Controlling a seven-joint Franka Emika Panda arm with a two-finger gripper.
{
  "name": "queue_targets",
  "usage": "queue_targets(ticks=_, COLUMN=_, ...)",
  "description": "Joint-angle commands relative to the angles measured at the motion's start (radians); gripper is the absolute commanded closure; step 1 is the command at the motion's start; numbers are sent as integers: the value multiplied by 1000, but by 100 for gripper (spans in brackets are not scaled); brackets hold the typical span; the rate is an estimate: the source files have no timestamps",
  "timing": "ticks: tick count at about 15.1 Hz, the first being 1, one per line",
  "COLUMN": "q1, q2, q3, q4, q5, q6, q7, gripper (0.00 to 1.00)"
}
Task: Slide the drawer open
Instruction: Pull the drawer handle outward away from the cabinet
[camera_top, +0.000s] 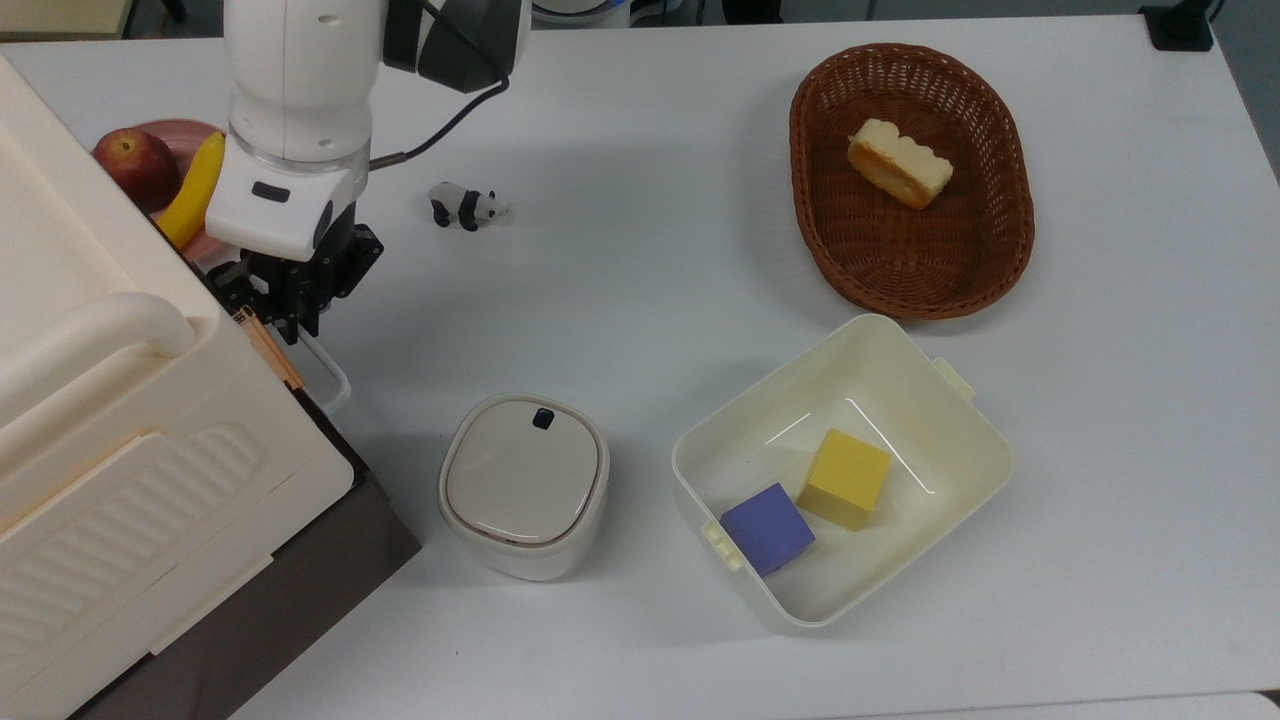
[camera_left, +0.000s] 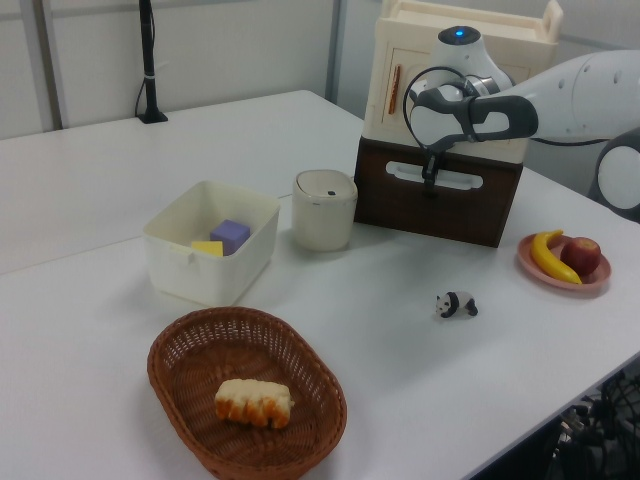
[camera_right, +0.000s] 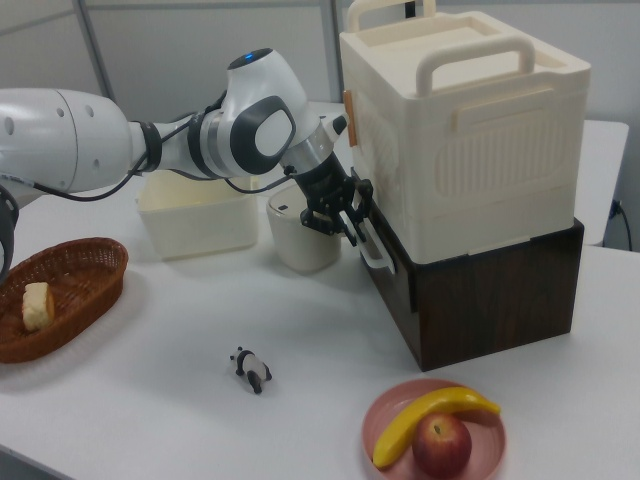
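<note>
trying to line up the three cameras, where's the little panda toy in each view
Top view: the panda toy stands upper left of centre on the table, to the top view's right of the gripper.
Left view: the panda toy is right of centre, low, in front of the drawer.
Right view: the panda toy is at lower centre.
Shared landmark: the pink fruit plate nearby.

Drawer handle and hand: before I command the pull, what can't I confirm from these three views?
- Grip on the white handle: in the top view the hand body covers the contact; in the left view it is too small.
- The drawer interior: hidden behind its dark front in the left view.
- Drawer front in the top view: covered by the cream box stacked above.
- Finger contact in the right view: the black hand blocks the handle end.
</note>
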Motion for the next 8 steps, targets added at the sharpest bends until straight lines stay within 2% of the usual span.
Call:
queue_targets(ticks=1, q1=11, q2=-46, q3=0, q4=-46, q5=-24, q6=22, q7=31, gripper=92)
queue_targets(ticks=8, q1=14, q2=-75, q3=3, q4=-82, q5=-24, q6=21, q7=29, gripper=92)
